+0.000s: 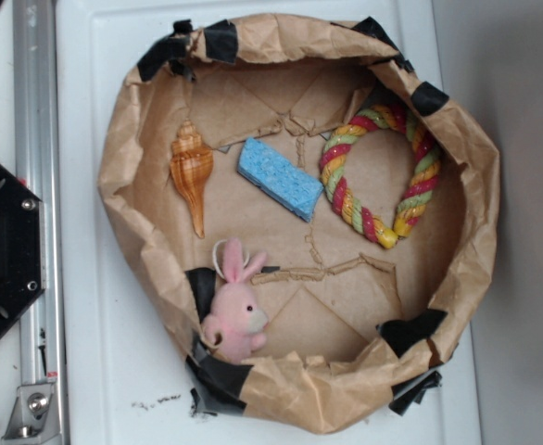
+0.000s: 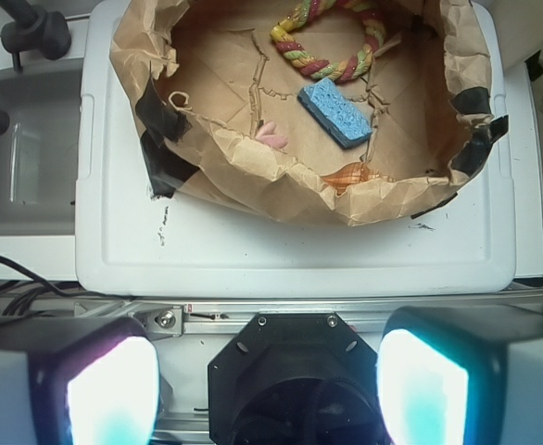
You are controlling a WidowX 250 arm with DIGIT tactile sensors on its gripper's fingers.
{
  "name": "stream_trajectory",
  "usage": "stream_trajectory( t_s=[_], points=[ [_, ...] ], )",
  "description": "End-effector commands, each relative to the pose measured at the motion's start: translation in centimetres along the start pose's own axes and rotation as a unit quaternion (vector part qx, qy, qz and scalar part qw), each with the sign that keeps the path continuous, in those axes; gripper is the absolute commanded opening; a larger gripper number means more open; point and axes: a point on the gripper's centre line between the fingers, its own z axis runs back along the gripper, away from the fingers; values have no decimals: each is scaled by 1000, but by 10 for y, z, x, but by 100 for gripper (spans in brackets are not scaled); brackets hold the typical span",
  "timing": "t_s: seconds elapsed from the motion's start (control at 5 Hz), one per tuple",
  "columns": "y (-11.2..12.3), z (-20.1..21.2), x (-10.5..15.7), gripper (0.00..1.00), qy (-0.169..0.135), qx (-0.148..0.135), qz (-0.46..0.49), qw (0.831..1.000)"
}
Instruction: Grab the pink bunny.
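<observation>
I found the pink bunny (image 1: 235,313) lying against the near wall of the paper basket (image 1: 475,167), close to a patch of black tape (image 1: 204,287). My gripper (image 2: 270,385) hung outside the basket, fingers spread wide and empty. The toy looked light and soft; I judged the plump body a better hold than the thin ears.

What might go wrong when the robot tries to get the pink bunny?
The pink bunny sits tight against the crinkly paper wall, so the gripper might snag paper or tape. In the wrist view the wall hides nearly all of the bunny, so aiming is harder.
</observation>
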Motion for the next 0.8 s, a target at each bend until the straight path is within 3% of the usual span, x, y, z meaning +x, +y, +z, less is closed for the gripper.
stream_trajectory(
  t_s=[0.0, 0.2, 0.4, 0.6],
  points=[
    [0, 0, 0, 100, 0, 0, 0, 1000],
    [0, 0, 0, 100, 0, 0, 0, 1000],
    [14, -54, 46, 100, 44, -33, 44, 998],
    [17, -91, 91, 100, 8, 17, 136, 990]
  ],
)
